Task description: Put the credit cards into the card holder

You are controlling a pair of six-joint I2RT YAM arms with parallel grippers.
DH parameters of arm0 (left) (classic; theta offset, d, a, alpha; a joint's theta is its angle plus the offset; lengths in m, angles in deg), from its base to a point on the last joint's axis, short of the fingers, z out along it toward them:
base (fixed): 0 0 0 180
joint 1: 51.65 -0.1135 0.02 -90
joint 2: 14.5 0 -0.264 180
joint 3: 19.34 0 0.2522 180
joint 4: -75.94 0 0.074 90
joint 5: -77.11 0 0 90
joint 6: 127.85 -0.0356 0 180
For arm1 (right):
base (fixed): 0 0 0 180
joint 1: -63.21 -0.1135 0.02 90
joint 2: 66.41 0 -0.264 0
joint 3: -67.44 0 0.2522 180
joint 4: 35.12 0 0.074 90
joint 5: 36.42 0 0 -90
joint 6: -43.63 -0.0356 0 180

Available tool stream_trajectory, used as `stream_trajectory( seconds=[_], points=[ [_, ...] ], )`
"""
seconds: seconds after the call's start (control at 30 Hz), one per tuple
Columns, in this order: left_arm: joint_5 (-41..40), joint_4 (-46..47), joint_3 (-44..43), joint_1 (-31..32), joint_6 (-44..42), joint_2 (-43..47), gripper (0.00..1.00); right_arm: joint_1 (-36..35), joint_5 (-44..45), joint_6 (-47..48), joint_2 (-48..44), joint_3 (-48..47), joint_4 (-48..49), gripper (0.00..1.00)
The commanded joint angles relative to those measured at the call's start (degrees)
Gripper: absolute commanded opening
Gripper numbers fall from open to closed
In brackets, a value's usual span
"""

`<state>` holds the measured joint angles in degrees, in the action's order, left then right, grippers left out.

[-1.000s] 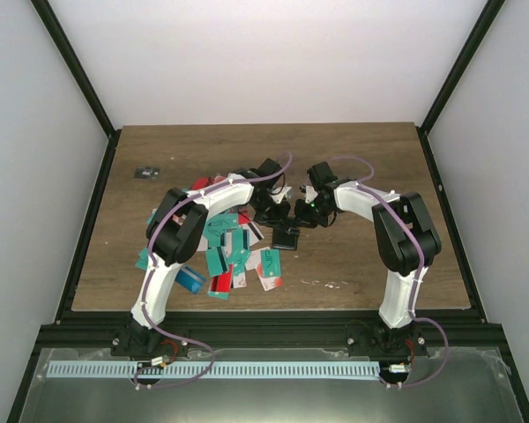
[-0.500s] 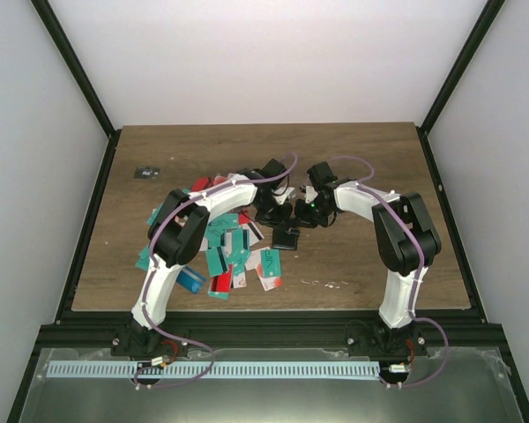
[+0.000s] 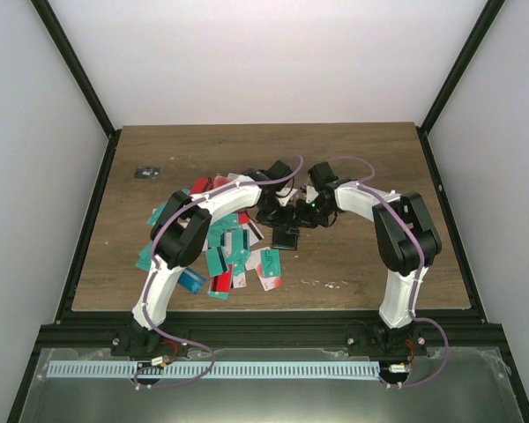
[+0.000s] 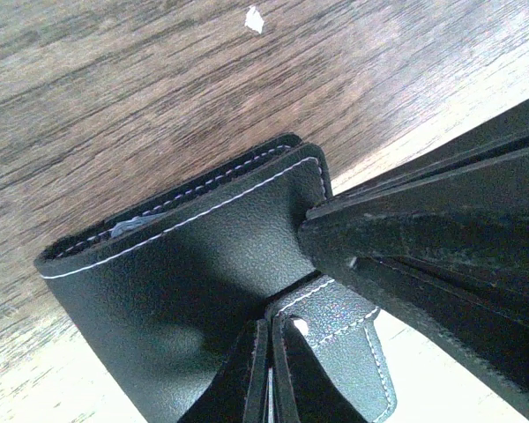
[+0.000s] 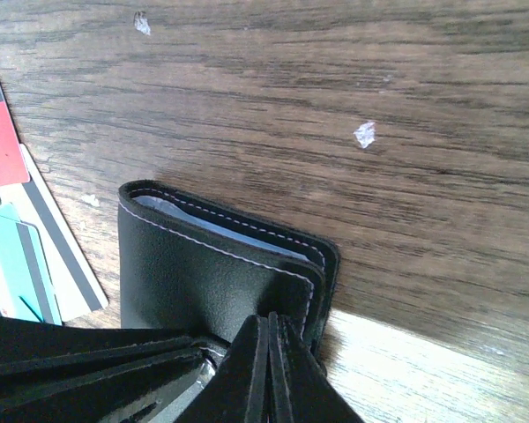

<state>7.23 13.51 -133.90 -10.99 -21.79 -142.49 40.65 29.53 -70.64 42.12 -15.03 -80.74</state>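
Note:
The black card holder (image 3: pixel 286 236) lies folded on the table, with a light-blue lining showing at its edge in the right wrist view (image 5: pixel 203 264). My left gripper (image 4: pixel 269 352) is shut. Its tips rest against the holder's cover (image 4: pixel 185 264), right beside the snap tab (image 4: pixel 344 335). My right gripper (image 5: pixel 269 352) is also shut, and its tips touch the cover's near corner. The two grippers meet over the holder's far edge in the top view, left gripper (image 3: pixel 278 214), right gripper (image 3: pixel 301 214). The credit cards (image 3: pixel 229 247), teal, red and white, lie in a loose heap to the holder's left.
A tiny dark grey object (image 3: pixel 145 172) lies at the far left of the wooden table (image 3: pixel 370 167). Small white specks (image 5: pixel 364 134) dot the wood. Black frame posts stand at the table's edges. A few cards (image 5: pixel 18 238) lie close to the holder's left side.
My left wrist has shifted slightly to the right, towards the right gripper. The holder and the cards have not moved.

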Motion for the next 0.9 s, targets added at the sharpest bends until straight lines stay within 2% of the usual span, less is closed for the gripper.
stream_trajectory(
  seconds=[0.0,0.33,0.53,0.87],
  points=[
    [-6.44,-6.95,0.48,2.02,-0.71,-3.95,0.04,0.16,1.95,-0.16,1.85,1.16,-1.56,0.02],
    [-6.16,-7.98,1.11,4.70,-0.84,-5.61,0.04,0.19,1.66,-0.86,2.26,1.21,-0.80,0.02],
    [-5.05,-10.00,-1.81,6.58,-0.31,-8.70,0.04,0.20,1.04,-1.51,2.67,1.89,0.16,0.02],
    [-8.25,-12.98,-1.33,9.36,1.81,-12.91,0.04,0.23,0.35,-2.71,2.67,3.13,2.67,0.02]
  ],
)
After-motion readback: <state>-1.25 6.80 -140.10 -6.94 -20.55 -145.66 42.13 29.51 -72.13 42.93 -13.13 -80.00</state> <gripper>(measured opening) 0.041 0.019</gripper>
